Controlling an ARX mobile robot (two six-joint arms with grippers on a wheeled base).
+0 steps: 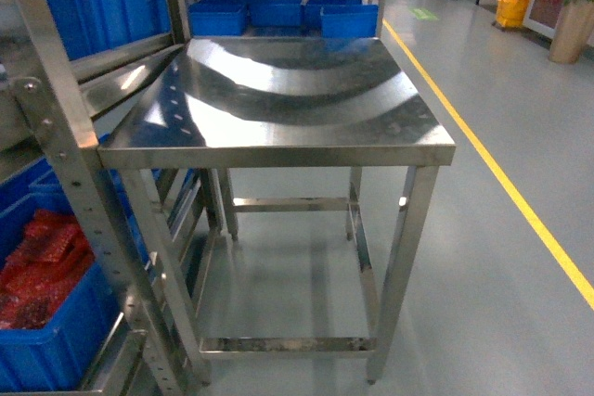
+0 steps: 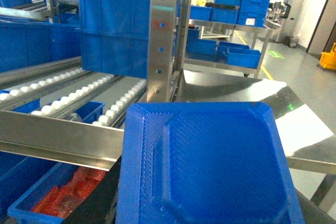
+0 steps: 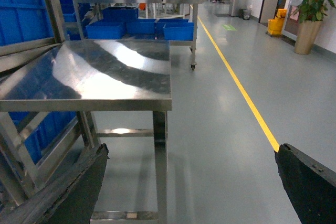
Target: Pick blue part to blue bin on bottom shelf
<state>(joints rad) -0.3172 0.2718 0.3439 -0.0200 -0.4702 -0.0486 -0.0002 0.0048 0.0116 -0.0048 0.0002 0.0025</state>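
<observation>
A blue part [image 2: 210,166] fills the foreground beside white roller tracks [image 2: 79,95].

Table [image 1: 278,99] centre, rack [image 1: 65,164] at left (bin [image 1: 46,340] low inside), yellow line [image 1: 492,164] right

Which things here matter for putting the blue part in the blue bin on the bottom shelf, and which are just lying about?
For the job: blue part; bottom shelf below the white rollers; blue bin of red parts on it, likely the target.
Just about: steel table; yellow mop bucket; potted plant.
</observation>
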